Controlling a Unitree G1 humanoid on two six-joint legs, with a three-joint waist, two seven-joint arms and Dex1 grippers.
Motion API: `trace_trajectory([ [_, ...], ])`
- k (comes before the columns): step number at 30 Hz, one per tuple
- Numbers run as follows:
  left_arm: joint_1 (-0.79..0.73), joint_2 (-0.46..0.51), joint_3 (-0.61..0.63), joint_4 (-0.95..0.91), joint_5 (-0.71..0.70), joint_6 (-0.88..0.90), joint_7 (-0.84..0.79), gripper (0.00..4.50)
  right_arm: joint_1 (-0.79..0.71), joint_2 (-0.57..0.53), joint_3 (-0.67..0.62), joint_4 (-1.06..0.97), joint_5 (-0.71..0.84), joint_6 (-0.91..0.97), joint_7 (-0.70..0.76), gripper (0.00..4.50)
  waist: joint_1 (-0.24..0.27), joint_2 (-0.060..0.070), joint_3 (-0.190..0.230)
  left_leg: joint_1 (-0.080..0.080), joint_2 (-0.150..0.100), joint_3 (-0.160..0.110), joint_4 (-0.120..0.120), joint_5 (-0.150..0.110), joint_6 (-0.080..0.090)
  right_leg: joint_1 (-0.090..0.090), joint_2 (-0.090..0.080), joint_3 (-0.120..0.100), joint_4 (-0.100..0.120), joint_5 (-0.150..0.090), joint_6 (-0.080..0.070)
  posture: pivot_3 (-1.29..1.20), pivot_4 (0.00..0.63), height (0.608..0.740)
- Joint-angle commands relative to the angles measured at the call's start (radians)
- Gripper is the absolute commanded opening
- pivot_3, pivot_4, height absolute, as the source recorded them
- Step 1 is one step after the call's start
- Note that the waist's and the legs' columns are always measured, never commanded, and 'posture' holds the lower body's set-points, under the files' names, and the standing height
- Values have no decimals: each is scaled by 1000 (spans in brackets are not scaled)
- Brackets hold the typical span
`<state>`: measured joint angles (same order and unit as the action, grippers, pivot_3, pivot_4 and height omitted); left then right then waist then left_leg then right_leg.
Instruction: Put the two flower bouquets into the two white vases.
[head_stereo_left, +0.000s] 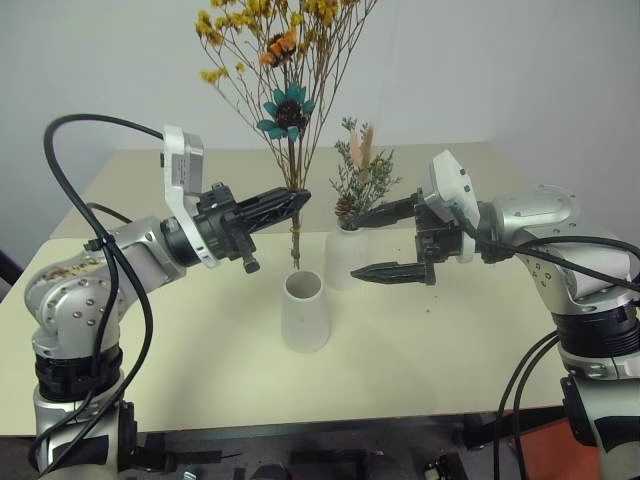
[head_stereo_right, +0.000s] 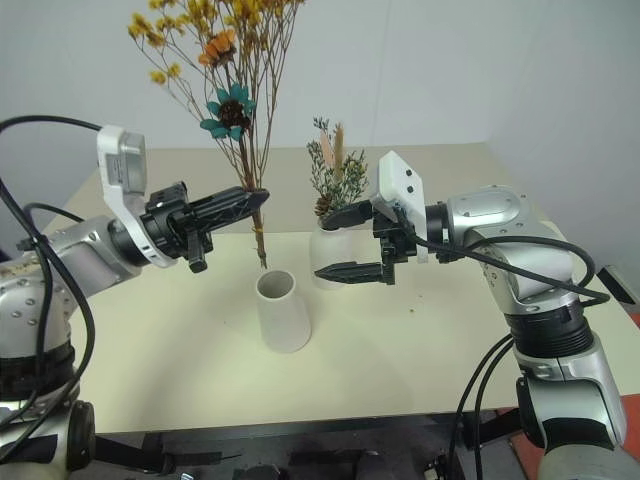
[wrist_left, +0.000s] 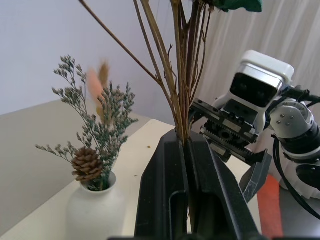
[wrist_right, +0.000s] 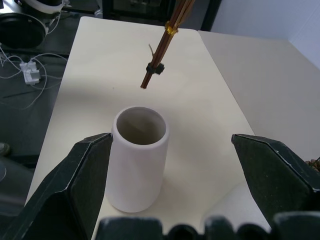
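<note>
In the left eye view, the left gripper (head_stereo_left: 297, 201) has its jaws clamped on the stems of the yellow-orange dried bouquet (head_stereo_left: 285, 60), whose stem ends hang just above the empty cone vase (head_stereo_left: 305, 311) on the tabletop (head_stereo_left: 200, 350). The right gripper (head_stereo_left: 372, 242) stands with jaws wide apart beside the bottle vase (head_stereo_left: 345, 258), which holds the pinecone sprig bouquet (head_stereo_left: 360, 180). The right wrist view shows the tied stem ends over the cone vase's open mouth.

A pale beige table (head_stereo_left: 200, 370) fills the middle of the frame; a plain white wall (head_stereo_left: 520, 70) shows at the upper right, and white cables (wrist_right: 30, 70) lie on the dark floor at upper left
</note>
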<state>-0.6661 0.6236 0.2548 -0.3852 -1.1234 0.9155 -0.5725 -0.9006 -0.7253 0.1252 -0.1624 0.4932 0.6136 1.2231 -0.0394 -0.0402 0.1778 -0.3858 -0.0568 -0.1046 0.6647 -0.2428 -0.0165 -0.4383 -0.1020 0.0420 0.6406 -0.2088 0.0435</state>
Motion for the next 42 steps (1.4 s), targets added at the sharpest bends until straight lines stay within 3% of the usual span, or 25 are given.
trace_trajectory([
  [1,31,-21,-29,-42,79,-90,-12,23,-17,-12,-20,-15,8,-9,12,4500,1,0,0,0,0,0,0,0,0,0,0,0,0,0,0,0,150,740],
  [8,126,-50,-75,-48,169,-192,-92,23,-19,-6,-27,-20,14,-8,15,4500,0,0,0,0,1,0,0,0,0,0,1,0,-1,0,-1,0,150,740],
  [34,272,-79,-131,-87,272,-246,-99,23,-10,2,-39,-30,26,-17,12,4500,2,0,0,0,2,1,0,0,1,0,2,0,-1,1,-1,0,150,740],
  [37,278,-78,-129,-93,266,-239,-90,673,-13,5,-37,-25,25,-18,13,4500,3,0,0,0,2,1,0,0,1,0,2,0,-1,1,-1,0,150,740],
  [42,305,-68,-116,-124,240,-219,-70,2158,-17,13,-36,-23,22,-19,8,4500,2,0,0,0,2,1,0,0,1,0,2,0,-1,1,-1,0,150,740],
])
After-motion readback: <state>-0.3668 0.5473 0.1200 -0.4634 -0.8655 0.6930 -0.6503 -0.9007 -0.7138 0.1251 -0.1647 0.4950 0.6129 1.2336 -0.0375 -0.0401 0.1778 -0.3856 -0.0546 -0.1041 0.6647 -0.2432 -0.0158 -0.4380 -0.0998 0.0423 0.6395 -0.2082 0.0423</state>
